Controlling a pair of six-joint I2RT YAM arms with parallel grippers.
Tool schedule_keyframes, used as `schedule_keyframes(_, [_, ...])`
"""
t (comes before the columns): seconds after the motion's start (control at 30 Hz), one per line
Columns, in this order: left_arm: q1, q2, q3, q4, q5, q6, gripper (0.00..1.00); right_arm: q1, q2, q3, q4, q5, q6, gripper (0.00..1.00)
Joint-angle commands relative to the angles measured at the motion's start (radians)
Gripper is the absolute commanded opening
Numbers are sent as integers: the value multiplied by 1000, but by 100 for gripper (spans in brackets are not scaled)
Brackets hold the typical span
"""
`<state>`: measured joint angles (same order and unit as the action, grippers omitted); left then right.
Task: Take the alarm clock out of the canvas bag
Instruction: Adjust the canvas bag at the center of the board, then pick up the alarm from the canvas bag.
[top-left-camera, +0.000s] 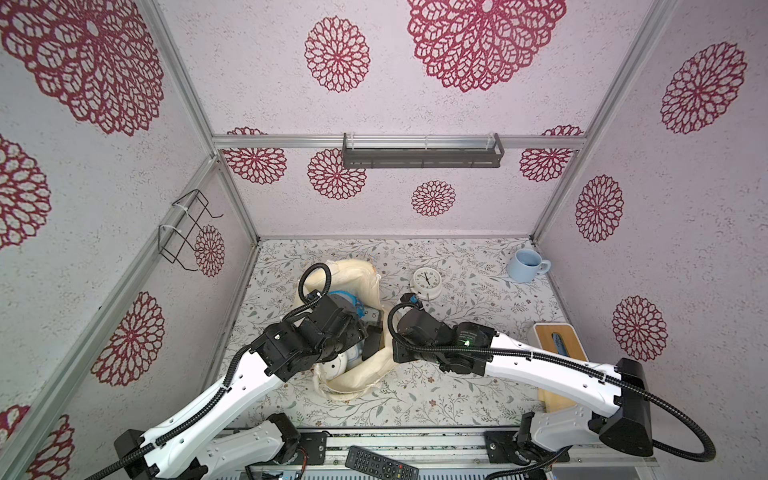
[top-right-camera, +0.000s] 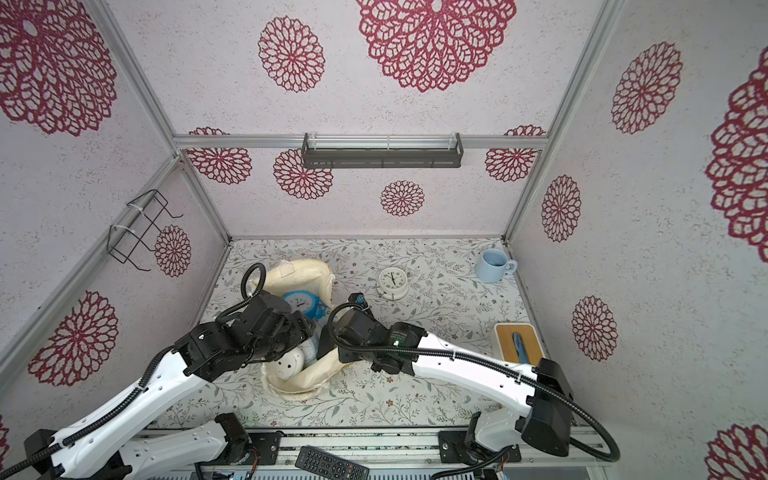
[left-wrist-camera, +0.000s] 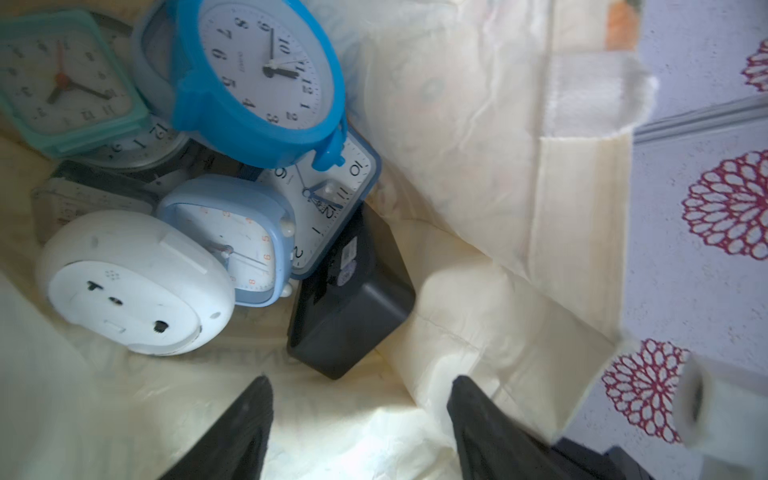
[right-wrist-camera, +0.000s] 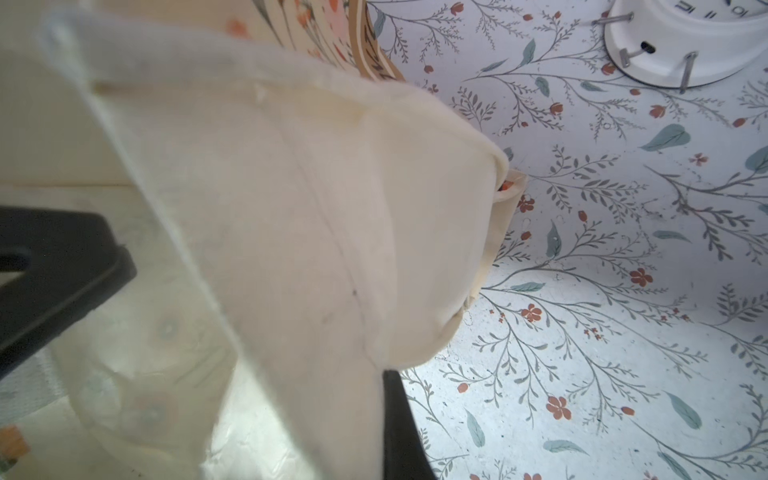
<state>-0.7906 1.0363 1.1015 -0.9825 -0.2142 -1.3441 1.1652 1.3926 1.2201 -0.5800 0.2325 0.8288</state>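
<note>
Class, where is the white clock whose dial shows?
In both top views the white clock stands on the table between the canvas bag and the blue mug.

Left arm (top-left-camera: 232, 390) and right arm (top-left-camera: 540, 365): white link shells with small dark screw holes, black joint housings, black corrugated conduit (top-left-camera: 498, 352) clipped alongside. Green indicator light (top-left-camera: 466, 343) lit on the right arm's black housing, right of centre in a top view. Left gripper (left-wrist-camera: 359, 388): matte black tapered fingers (left-wrist-camera: 245, 432).

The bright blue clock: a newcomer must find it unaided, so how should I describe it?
Look into the open cream canvas bag left of middle on the table. Atop the clock heap lies the bright blue clock, round and face up; its neighbours are mint, pale blue, white or black.
</note>
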Motion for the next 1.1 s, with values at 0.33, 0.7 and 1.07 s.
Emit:
schedule_keyframes(0.33, [98, 26, -119, 126, -19, -169, 71, 16, 26, -92, -73, 16, -34, 0])
schedule_keyframes(0.7, [103, 131, 94, -102, 210, 54, 70, 9, 29, -44, -93, 19, -59, 0])
schedule_keyframes(1.07, [73, 265, 180, -180, 336, 502, 67, -1, 49, 1, -97, 10, -86, 0])
